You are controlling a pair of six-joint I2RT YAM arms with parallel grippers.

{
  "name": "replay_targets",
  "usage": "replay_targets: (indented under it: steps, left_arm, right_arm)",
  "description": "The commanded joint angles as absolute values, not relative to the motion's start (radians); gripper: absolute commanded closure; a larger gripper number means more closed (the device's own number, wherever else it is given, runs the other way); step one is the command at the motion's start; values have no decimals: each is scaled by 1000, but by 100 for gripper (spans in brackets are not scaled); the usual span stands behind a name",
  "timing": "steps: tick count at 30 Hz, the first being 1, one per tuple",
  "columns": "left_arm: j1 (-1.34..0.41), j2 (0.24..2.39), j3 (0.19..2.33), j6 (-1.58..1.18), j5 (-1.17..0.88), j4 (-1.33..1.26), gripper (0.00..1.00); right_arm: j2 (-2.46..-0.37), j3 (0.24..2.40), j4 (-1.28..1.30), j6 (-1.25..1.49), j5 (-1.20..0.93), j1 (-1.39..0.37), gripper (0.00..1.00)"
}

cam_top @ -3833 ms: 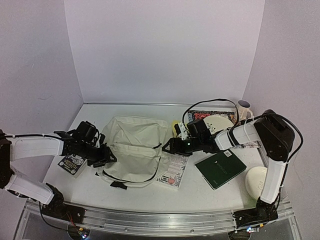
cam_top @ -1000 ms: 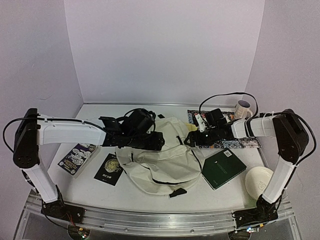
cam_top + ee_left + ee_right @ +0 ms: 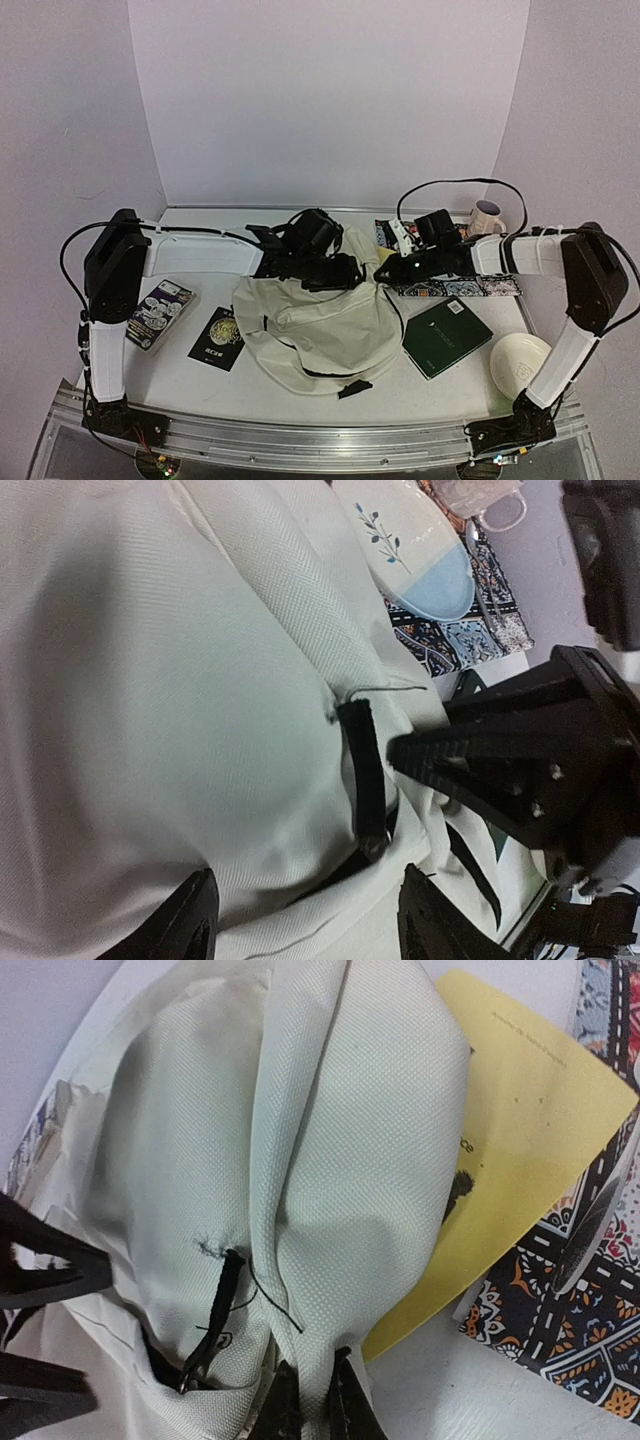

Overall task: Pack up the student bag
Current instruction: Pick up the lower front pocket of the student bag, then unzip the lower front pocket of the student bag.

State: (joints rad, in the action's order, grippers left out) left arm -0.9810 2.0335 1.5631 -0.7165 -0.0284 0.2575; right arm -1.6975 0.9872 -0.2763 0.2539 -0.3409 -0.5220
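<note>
While scanning the worktop, seeing the student bag (image 3: 320, 330) slumping around the middle, slightly nearer the front edge. Running its long axis on a slant, from a bunched-up end toward the back edge, right of centre, down to the wide end toward the front-left corner. Pointing that bunched end up and back. Clamping the right gripper (image 3: 310, 1400) together on a fold of the cream fabric. Holding the left gripper (image 3: 310, 920) spread apart, fingers (image 3: 190, 925) straddling cloth near a black tab (image 3: 365, 770). Versus a few seconds back: sitting further right, no longer lying flat toward the left edge, with a black card (image 3: 215, 340) now showing beside it. Right gripper gaping a second ago, biting down now.
</note>
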Motion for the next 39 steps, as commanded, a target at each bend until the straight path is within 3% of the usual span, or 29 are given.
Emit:
replay_targets:
  steps: [1,18,28,39]
  left_arm:
    - [-979,2060,1656,-739,-74,208,40]
    - [-953,2071,1632,-814,-149,102,59]
    - [-953,2007,1552,-812,-162,71,99]
    - [-944,1790,1308,-800,-20,69,100]
  right_arm:
    - [-1594,981,-278,226,-377,-547,100]
    - [-1547,1004,-272,223,-360,-583,100]
    - [-1525,1013,-254,222,-318,-585,100]
    - [-1511,1034,-223,235,-211,-584,100]
